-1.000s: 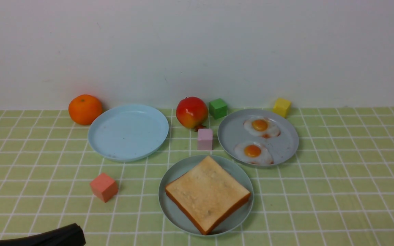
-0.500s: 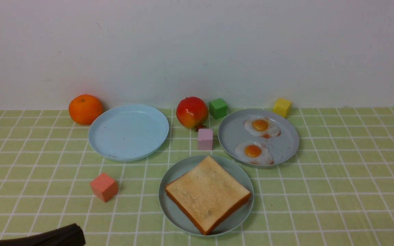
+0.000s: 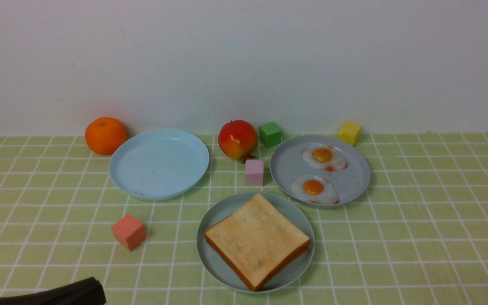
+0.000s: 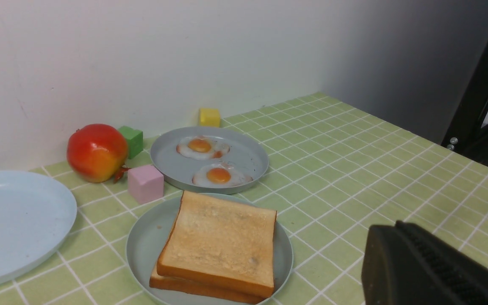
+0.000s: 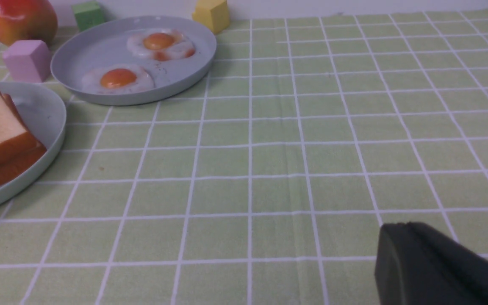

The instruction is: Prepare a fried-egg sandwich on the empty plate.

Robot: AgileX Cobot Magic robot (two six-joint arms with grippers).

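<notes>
The sandwich [image 3: 256,237] lies on the pale grey-teal plate [image 3: 214,262] at the front centre: two toast slices stacked, as the left wrist view shows [image 4: 218,241]. No fried egg shows between the slices. Two more fried eggs [image 3: 323,156] [image 3: 314,188] lie on the grey-lavender plate [image 3: 286,169] behind it to the right. My left gripper [image 3: 95,288] is held high at the front left corner, shut and empty, its tips [image 4: 396,228] apart from the plate. My right gripper [image 5: 400,228] is shut and empty over bare cloth, right of both plates, and is out of the front view.
A light sky-blue plate [image 3: 159,163] sits back left with nothing on it, an orange [image 3: 105,135] beside it. A red-yellow fruit [image 3: 237,139], green cube [image 3: 270,134], pink cube [image 3: 254,172] and yellow cube [image 3: 349,133] stand near the wall. A salmon cube [image 3: 128,231] lies front left.
</notes>
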